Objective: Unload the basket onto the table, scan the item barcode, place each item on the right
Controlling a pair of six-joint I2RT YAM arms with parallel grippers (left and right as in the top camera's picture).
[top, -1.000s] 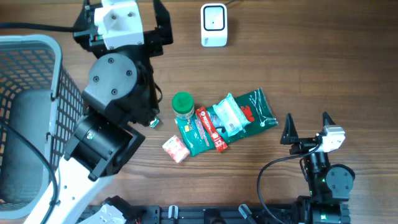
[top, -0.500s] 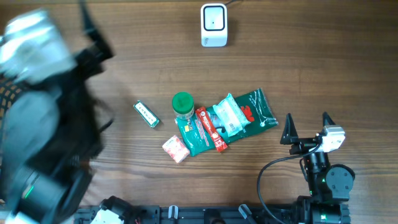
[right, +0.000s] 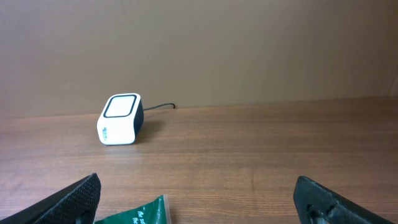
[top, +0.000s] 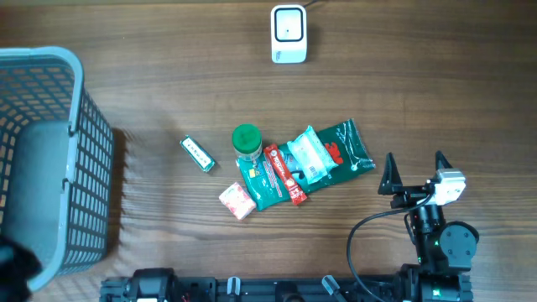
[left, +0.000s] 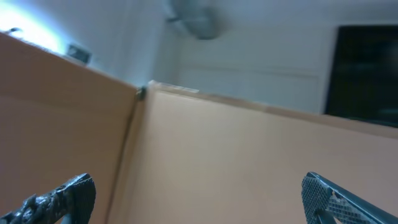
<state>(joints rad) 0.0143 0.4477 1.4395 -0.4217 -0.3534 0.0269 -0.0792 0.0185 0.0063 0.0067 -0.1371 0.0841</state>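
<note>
Left arm mostly gone from overhead view since a second ago. We see left end effector [left: 194, 186] spread wide, empty, facing wall. Small pack [top: 198, 153] lies on worktop [top: 419, 75], left of green-capped bottle [top: 246, 139], well apart from scanner [top: 288, 33] at far edge. Right end effector [top: 414, 159] open, empty, right of the items.

Matt wood-grain table [top: 436, 92], glossy green foil pouch [top: 348, 147], plastic-mesh basket [top: 88, 159].

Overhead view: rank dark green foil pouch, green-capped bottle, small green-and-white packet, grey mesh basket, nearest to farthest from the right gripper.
1. dark green foil pouch, just left of the right gripper
2. green-capped bottle, centre
3. small green-and-white packet, further left
4. grey mesh basket, far left
</note>
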